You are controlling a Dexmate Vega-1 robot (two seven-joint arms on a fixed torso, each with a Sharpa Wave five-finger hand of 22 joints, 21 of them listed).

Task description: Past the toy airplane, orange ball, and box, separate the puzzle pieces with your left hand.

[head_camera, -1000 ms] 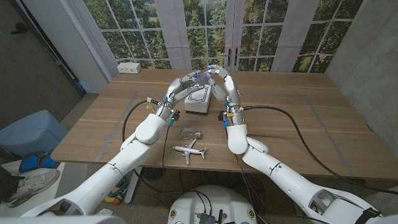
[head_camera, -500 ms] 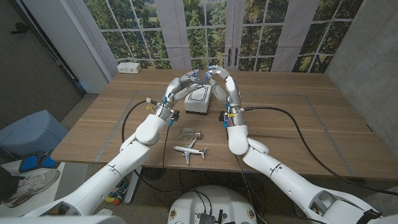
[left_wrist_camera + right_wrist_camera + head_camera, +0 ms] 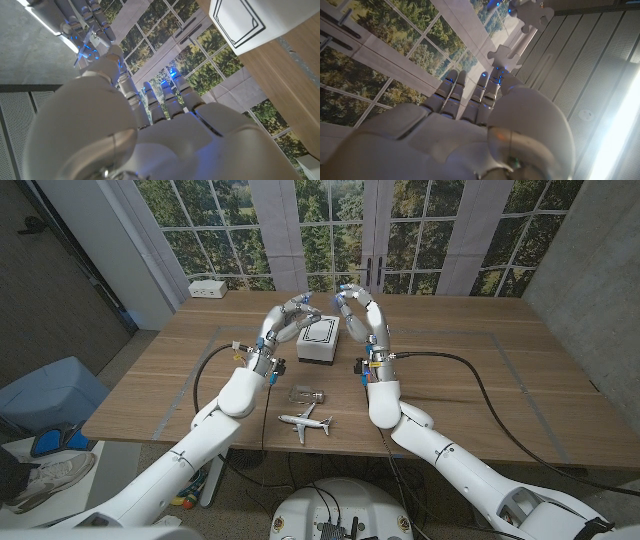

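Both hands hover over the far side of the white box [image 3: 318,340], a gap between them. My left hand [image 3: 287,317] is above the box's left end and my right hand [image 3: 357,312] above its right end. In the right wrist view a pale puzzle piece [image 3: 504,54] sits pinched at my right hand's fingertips [image 3: 492,75]. A second puzzle piece [image 3: 536,11] hangs apart from it, held by my left hand [image 3: 517,3]. The toy airplane [image 3: 305,421] lies on the table near me. The box's corner [image 3: 250,22] shows in the left wrist view.
A small clear case [image 3: 307,395] lies between the airplane and the box. A white device [image 3: 207,287] sits at the table's far left corner. Black cables [image 3: 470,375] run across the wooden table [image 3: 470,340] on both sides. Windows stand behind.
The two hands were together above the box. They have drawn apart, the left one to the left and the right one to the right, and the puzzle pieces have come apart.
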